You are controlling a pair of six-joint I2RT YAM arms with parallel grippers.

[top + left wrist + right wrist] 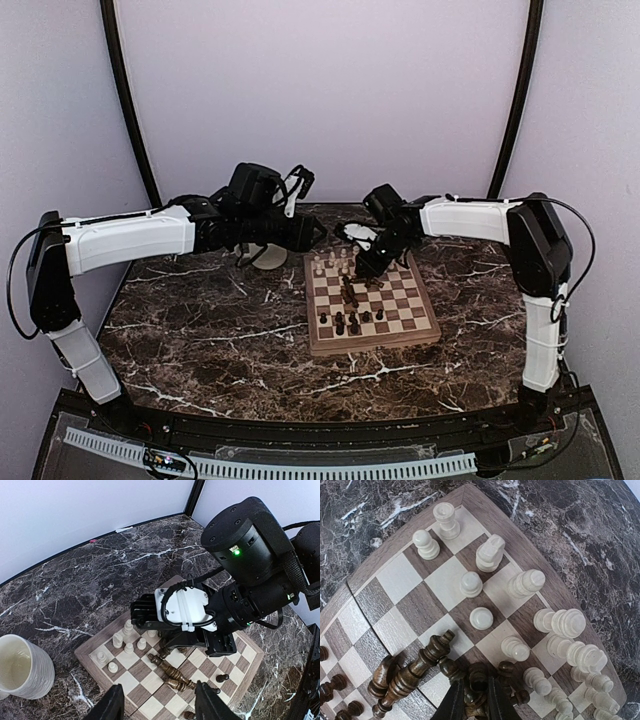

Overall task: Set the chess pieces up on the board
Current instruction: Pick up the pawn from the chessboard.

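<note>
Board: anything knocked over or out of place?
Yes. Several dark pieces lie toppled in a heap near the middle of the board instead of standing on their squares. The right gripper is about to close on one of the dark pieces in that heap. The cream pieces look upright.

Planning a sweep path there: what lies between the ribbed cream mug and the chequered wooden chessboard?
Only bare dark marble tabletop separates the ribbed cream mug from the chequered wooden chessboard, seen in the left wrist view.
</note>
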